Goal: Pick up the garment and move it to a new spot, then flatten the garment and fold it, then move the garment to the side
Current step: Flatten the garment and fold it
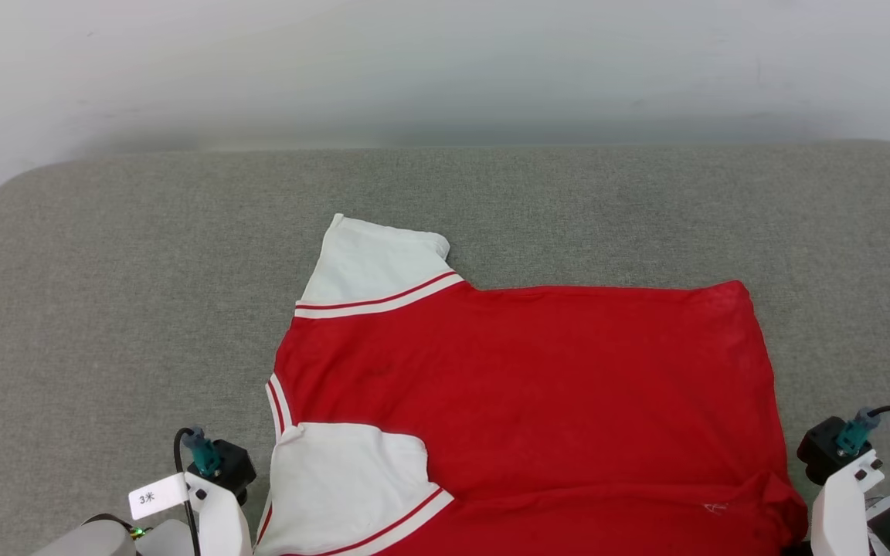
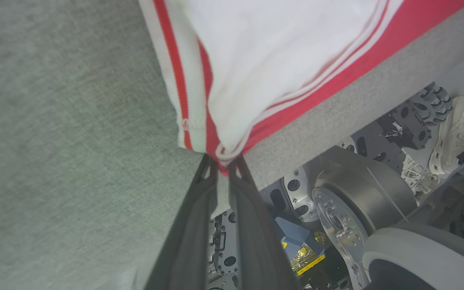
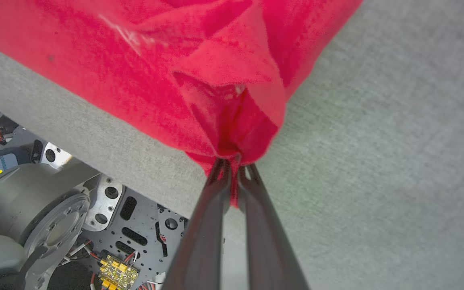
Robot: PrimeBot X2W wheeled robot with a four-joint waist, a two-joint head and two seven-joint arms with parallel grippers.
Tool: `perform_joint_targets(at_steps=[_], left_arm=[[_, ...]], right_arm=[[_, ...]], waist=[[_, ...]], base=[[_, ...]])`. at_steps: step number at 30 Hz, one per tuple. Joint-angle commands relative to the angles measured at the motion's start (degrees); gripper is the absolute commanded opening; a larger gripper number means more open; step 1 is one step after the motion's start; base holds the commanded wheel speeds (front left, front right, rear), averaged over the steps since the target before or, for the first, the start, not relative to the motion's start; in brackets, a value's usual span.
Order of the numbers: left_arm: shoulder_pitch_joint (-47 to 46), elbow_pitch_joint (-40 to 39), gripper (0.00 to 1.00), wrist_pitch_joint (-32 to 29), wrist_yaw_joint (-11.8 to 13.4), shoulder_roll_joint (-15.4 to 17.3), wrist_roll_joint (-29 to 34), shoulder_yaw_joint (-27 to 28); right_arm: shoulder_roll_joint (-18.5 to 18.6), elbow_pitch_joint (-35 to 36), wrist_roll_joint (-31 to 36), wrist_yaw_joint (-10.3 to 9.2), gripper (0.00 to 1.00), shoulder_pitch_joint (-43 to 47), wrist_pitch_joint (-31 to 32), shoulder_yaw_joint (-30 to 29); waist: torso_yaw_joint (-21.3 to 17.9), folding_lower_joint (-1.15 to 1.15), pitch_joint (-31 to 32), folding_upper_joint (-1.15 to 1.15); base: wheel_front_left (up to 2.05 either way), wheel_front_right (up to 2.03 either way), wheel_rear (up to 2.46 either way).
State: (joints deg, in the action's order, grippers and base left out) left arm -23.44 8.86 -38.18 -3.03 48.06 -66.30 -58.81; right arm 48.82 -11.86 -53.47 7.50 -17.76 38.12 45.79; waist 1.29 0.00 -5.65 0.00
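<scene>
The red garment point(image 1: 522, 394) lies spread on the grey padded table point(image 1: 105, 293), plain red side up, one white sleeve point(image 1: 371, 266) pointing to the far side and the other point(image 1: 344, 479) at the near edge. Its numerals are hidden. In the left wrist view my left gripper point(image 2: 223, 161) is shut on the garment's point(image 2: 272, 56) near corner, where the striped sleeve trim point(image 2: 175, 72) meets the red cloth. In the right wrist view my right gripper point(image 3: 232, 167) is shut on a bunched red corner of the garment point(image 3: 199, 80) at the table's near edge.
The table's near edge point(image 2: 336, 108) runs just behind both held corners, with my wheeled base point(image 2: 353, 201) below it. Pale shoes point(image 2: 457, 133) stand on the floor beyond. Bare grey cloth stretches left, right and far of the garment, up to a white wall point(image 1: 445, 69).
</scene>
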Motion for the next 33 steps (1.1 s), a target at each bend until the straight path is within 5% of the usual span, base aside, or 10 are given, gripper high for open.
perform_joint_targets(at_steps=[1,2,3,4,5,17,26,33], left_arm=[[0.77,0.30,0.00,0.13,0.05,-0.02,0.00,-0.06],[0.93,0.57,0.00,0.49,0.04,-0.21,-0.08,0.02],[0.94,0.80,0.63,0.94,0.08,-0.38,-0.08,0.24],[0.69,1.03,1.00,1.38,0.07,-0.38,0.11,0.51],[0.26,1.15,1.00,1.74,-0.04,-0.10,0.52,0.71],[-6.80,-3.06,1.00,7.94,1.54,4.32,3.59,7.06],[-17.29,-0.54,1.00,14.25,4.05,1.29,10.60,11.26],[-27.29,4.55,1.00,11.16,3.52,-1.85,11.48,13.06]], right_arm=[[-0.30,-0.46,0.33,-0.03,0.00,0.64,-0.30,0.03],[-0.76,-0.81,0.34,-0.03,0.00,0.88,-0.68,-0.15],[-1.18,-1.07,0.33,-0.03,0.26,1.15,-1.15,-0.47],[-1.53,-1.37,0.51,-0.03,0.49,1.37,-1.74,-0.77],[-1.80,-1.69,0.72,-0.03,1.00,1.34,-2.47,-1.27],[-5.16,-0.26,9.54,-0.02,1.00,-1.02,-22.32,-14.83],[-17.50,3.56,25.48,-0.02,1.00,2.48,-38.23,-32.52],[-27.91,10.94,35.25,-0.02,1.00,6.62,-43.35,-42.10]], waist=[[-0.02,0.00,-0.07,0.00],[-0.03,0.00,-0.13,0.00],[-0.02,0.00,-0.15,0.00],[-0.01,0.00,-0.08,0.00],[-0.02,0.00,0.05,0.00],[0.12,0.00,2.56,0.00],[-1.94,0.00,-1.05,0.00],[-4.80,0.00,-7.37,0.00]], base=[[0.00,0.00,0.00],[0.00,0.00,0.00],[0.00,0.00,0.00],[0.00,0.00,0.00],[0.00,0.00,0.00],[0.00,0.00,0.00],[0.00,0.00,0.00],[0.00,0.00,0.00]])
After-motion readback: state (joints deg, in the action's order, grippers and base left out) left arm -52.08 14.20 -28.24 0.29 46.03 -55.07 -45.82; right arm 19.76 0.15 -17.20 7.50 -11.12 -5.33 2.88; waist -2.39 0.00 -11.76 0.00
